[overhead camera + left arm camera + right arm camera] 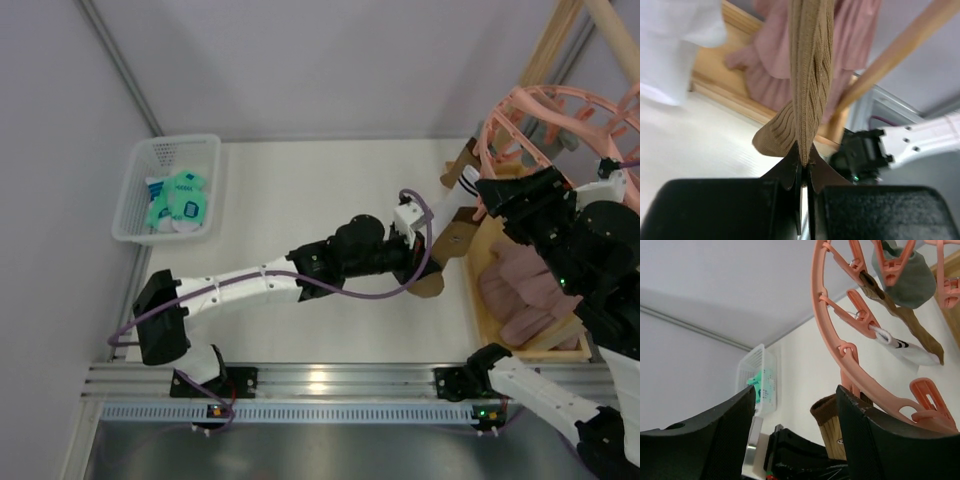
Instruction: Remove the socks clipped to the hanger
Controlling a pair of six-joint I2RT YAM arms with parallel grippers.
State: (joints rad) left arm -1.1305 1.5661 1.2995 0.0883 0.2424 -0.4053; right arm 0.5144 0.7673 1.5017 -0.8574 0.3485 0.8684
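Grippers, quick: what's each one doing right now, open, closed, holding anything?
Left gripper: closed on the brown sock.
Right gripper: open, holding nothing, just below the pink hanger.

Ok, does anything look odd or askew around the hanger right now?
Only the brown sock. The left gripper pinches its lower end, and it runs upward taut and twisted instead of hanging loose like the white sock clipped to the hanger. Nothing looks spilled or damaged.
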